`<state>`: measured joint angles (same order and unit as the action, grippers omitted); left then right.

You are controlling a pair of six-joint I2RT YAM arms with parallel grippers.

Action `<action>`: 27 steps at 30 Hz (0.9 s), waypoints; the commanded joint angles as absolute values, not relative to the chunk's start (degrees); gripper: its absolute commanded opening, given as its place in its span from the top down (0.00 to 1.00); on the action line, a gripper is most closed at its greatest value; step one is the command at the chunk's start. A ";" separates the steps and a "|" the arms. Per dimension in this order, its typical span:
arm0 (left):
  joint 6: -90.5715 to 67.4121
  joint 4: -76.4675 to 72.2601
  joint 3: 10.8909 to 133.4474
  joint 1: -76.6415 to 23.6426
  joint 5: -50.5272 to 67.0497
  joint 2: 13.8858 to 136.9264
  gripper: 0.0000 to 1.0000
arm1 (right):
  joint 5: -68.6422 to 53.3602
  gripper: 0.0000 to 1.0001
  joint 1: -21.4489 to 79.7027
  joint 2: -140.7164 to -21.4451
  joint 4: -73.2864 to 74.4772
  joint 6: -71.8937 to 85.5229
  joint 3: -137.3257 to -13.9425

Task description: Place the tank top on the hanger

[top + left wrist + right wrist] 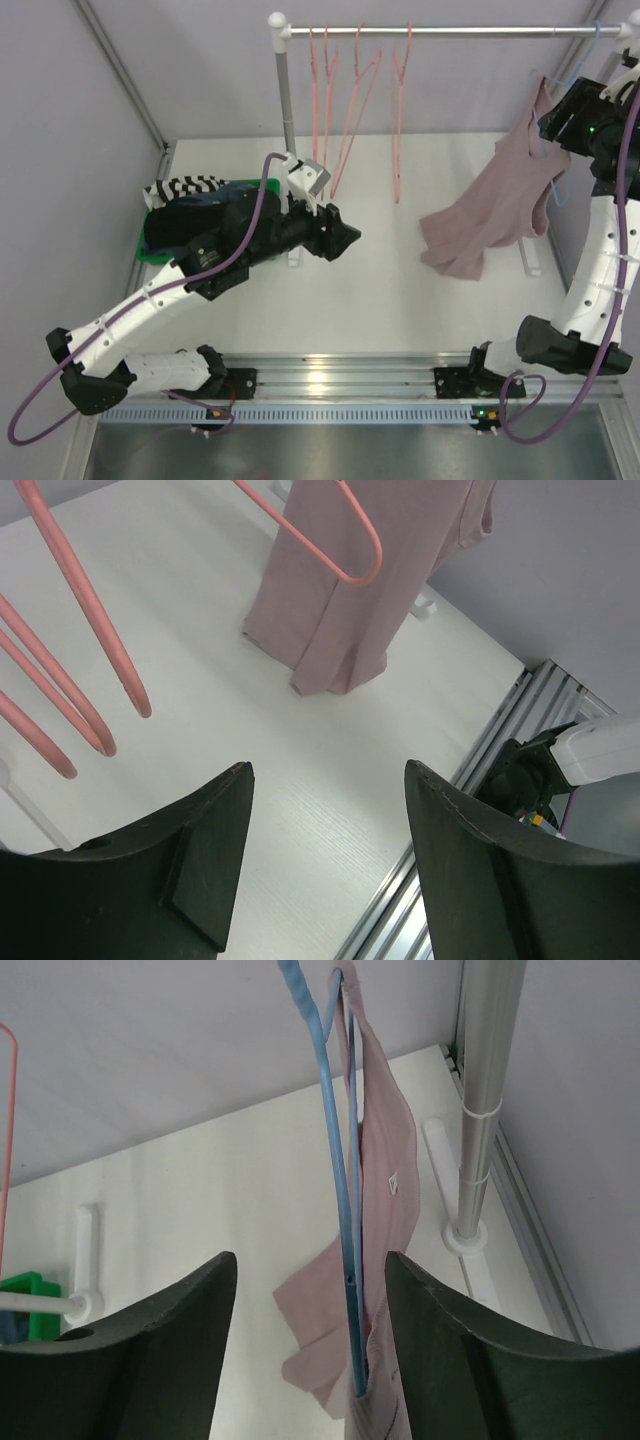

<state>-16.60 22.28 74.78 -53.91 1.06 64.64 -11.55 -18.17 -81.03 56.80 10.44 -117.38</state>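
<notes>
The dusty-pink tank top hangs at the right end of the rail, and its hem rests bunched on the table. It is draped on the light-blue hanger, whose wire runs down into the fabric. My right gripper is open up by the strap. The hanger wire and the cloth stand between its jaws, nearer the right finger, and neither jaw touches them. My left gripper hovers over mid-table, open and empty. In its wrist view the tank top hangs ahead.
Several pink wire hangers hang from the steel rail. The rail's left post and right post stand on the table. A green bin of dark and striped clothes sits at the left.
</notes>
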 commanded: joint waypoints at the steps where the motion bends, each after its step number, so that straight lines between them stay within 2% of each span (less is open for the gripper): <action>1: -16.79 19.77 74.53 -53.53 1.58 64.07 0.33 | -10.46 0.38 -18.98 -78.05 56.51 10.72 -118.56; 6: -16.79 20.04 74.01 -53.35 1.23 63.63 0.33 | -10.10 0.28 -18.98 -76.91 58.89 10.72 -121.38; 10: -16.87 20.30 73.74 -53.26 1.23 63.11 0.33 | -11.69 0.25 -18.90 -74.62 58.97 11.07 -121.73; 13: -16.87 20.48 73.30 -53.17 0.79 62.75 0.33 | -17.46 0.24 -18.81 -71.99 57.93 11.95 -120.42; 17: -17.05 20.74 72.60 -53.17 0.53 61.79 0.33 | -24.42 0.23 -18.37 -64.80 53.27 15.80 -112.09; 20: -17.31 20.92 71.72 -53.09 -1.13 61.17 0.33 | -24.10 0.25 -14.52 -60.05 51.16 17.92 -105.59; 27: -19.07 21.44 68.91 -53.09 -4.04 58.71 0.33 | -9.69 0.24 7.79 -51.34 50.19 19.86 -90.72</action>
<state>-17.78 22.72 70.04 -53.32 -1.58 60.88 -16.14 1.58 -52.71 52.77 17.72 -95.68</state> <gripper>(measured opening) 0.670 0.759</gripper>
